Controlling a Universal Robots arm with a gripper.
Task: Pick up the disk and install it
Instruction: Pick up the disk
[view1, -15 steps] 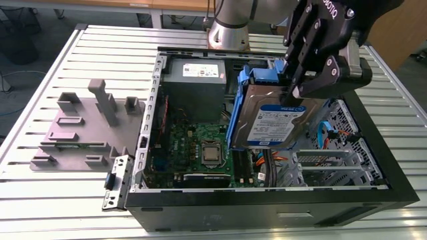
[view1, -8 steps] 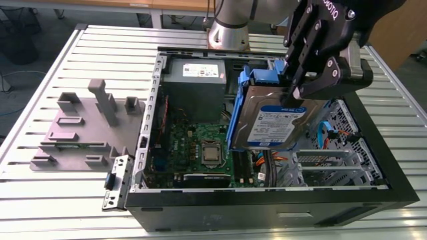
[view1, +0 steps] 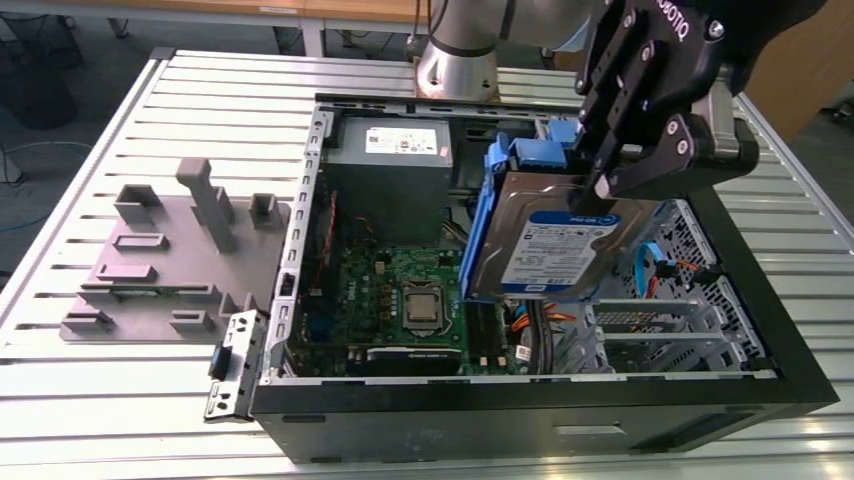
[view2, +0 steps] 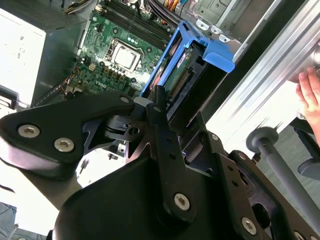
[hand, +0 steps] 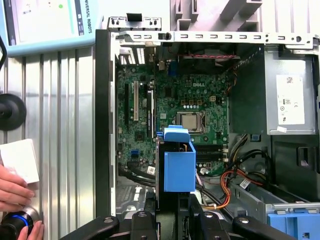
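Note:
The disk (view1: 554, 245), a silver drive with a white-and-blue label and blue carrier rails, hangs tilted on edge over the open computer case (view1: 534, 400), toward the exterior view's right. My gripper (view1: 603, 195) is shut on its upper edge. In the second wrist view the black fingers (view2: 159, 107) clamp the disk (view2: 182, 70) above the motherboard. The first wrist view looks down the blue carrier end (hand: 179, 167) into the case, with the gripper (hand: 172, 212) just behind it.
Inside the case lie the motherboard (view1: 400, 290), a grey power supply (view1: 387, 150), orange and black cables (hand: 232, 180) and a blue bracket (view1: 534, 150). A grey fixture (view1: 174, 260) lies on the slatted table. A person's hand (hand: 12, 192) rests near a button beside the case.

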